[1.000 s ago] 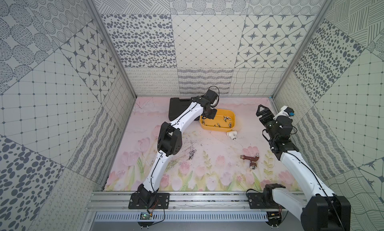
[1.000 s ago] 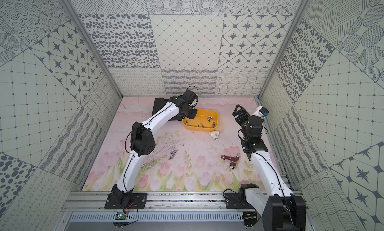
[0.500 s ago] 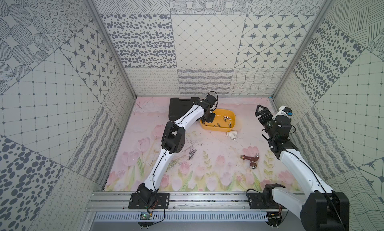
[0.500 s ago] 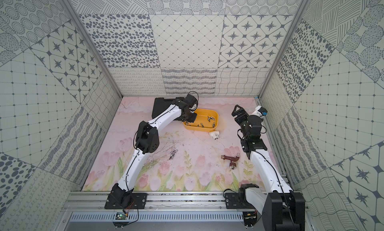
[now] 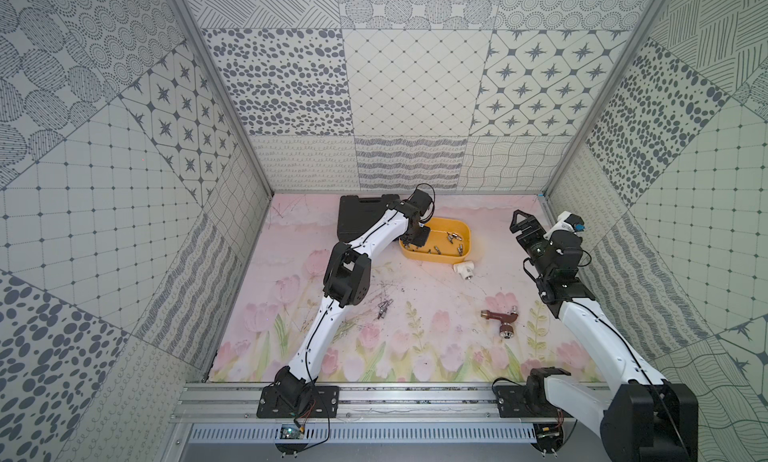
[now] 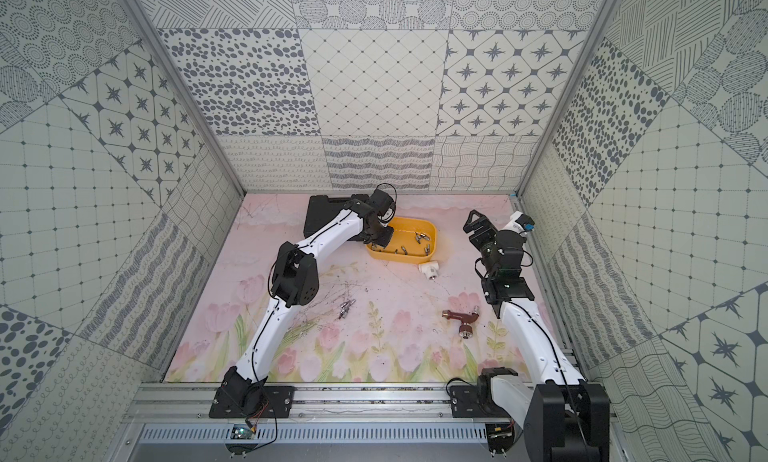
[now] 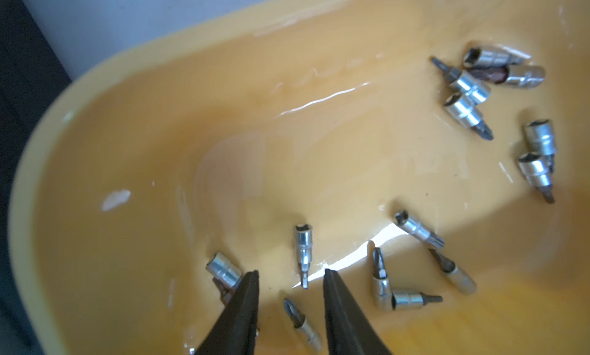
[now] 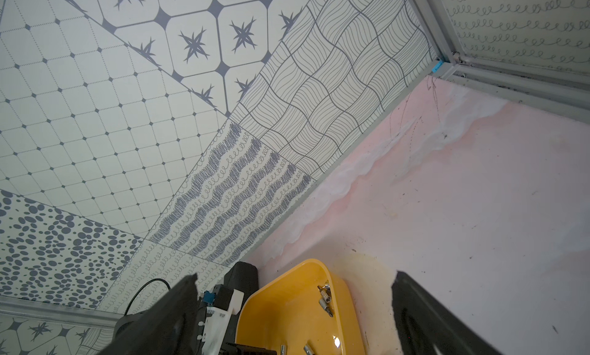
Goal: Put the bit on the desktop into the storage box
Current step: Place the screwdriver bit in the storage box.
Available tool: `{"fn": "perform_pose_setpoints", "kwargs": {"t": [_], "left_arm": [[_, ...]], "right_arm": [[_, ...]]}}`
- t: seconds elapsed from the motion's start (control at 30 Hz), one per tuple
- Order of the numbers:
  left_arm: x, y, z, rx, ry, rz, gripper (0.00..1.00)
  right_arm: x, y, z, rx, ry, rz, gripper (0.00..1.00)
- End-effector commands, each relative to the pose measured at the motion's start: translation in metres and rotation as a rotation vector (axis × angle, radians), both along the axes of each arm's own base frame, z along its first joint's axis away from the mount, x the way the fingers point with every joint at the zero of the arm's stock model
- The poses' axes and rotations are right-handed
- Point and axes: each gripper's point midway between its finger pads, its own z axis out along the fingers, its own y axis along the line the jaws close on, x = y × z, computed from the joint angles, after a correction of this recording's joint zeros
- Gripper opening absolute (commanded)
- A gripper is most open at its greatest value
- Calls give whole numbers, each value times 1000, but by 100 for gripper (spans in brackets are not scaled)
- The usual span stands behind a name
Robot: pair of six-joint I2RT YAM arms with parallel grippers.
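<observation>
The storage box (image 5: 466,236) (image 6: 433,239) is a shallow yellow tub at the back of the pink desktop, with several silver bits inside. My left gripper (image 5: 415,240) (image 6: 380,243) hangs low over its left end. In the left wrist view this gripper (image 7: 291,271) stands open just above the yellow floor (image 7: 134,152), and one bit (image 7: 301,326) lies loose between the black fingers, touching neither. A small cluster of bits (image 5: 384,308) (image 6: 345,308) lies on the desktop near the left arm's elbow. My right gripper (image 5: 522,222) (image 8: 295,275) is raised at the right, wide open and empty.
A black tool case (image 5: 358,217) lies behind the left arm, against the back wall. A white pipe fitting (image 5: 589,269) sits just in front of the box's right corner. A brown tap (image 5: 500,318) lies on the mat towards the right arm. Patterned walls enclose three sides.
The left arm's gripper has sunk into the box's left end. The right arm has barely shifted.
</observation>
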Motion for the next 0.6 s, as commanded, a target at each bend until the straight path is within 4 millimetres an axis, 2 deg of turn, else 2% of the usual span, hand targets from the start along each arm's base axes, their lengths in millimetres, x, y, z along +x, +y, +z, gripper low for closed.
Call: {"fn": "perform_pose_setpoints", "kwargs": {"t": [0.0, 0.27, 0.43, 0.57], "left_arm": [[1, 6, 21, -14, -15, 23, 47], [-14, 15, 73, -50, -57, 34, 69], [-42, 30, 98, -70, -84, 26, 79], [-63, 42, 118, -106, -126, 15, 88]], "right_arm": [[0, 1, 13, -22, -46, 19, 97], [-2, 7, 20, -45, -54, 73, 97], [-2, 11, 10, -18, -26, 93, 97], [-3, 15, 12, 8, -22, 111, 97]]}}
